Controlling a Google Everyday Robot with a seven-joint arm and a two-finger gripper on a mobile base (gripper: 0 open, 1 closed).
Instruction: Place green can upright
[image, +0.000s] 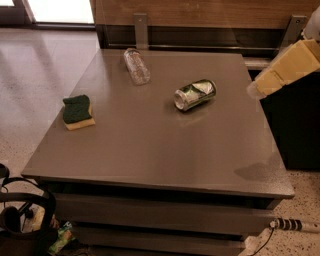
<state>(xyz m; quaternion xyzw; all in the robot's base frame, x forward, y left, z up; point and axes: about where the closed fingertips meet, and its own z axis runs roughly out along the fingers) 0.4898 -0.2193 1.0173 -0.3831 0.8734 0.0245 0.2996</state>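
Arm (294, 61) comes in from the right side of view, a cream link slanting down and left toward the counter's (150, 150) right edge. Gripper (256, 89) sits at the low end, just off that edge near the far right corner, hanging in air above counter-top level.

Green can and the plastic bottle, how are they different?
The green can is shiny metal, green and silver; the clear plastic bottle is see-through. The can looks dented and stubby; the bottle is longer and slimmer. The can lies near the table's middle; the bottle lies nearer the far edge. Both lie on their sides. The gripper hangs at the right, touching neither.
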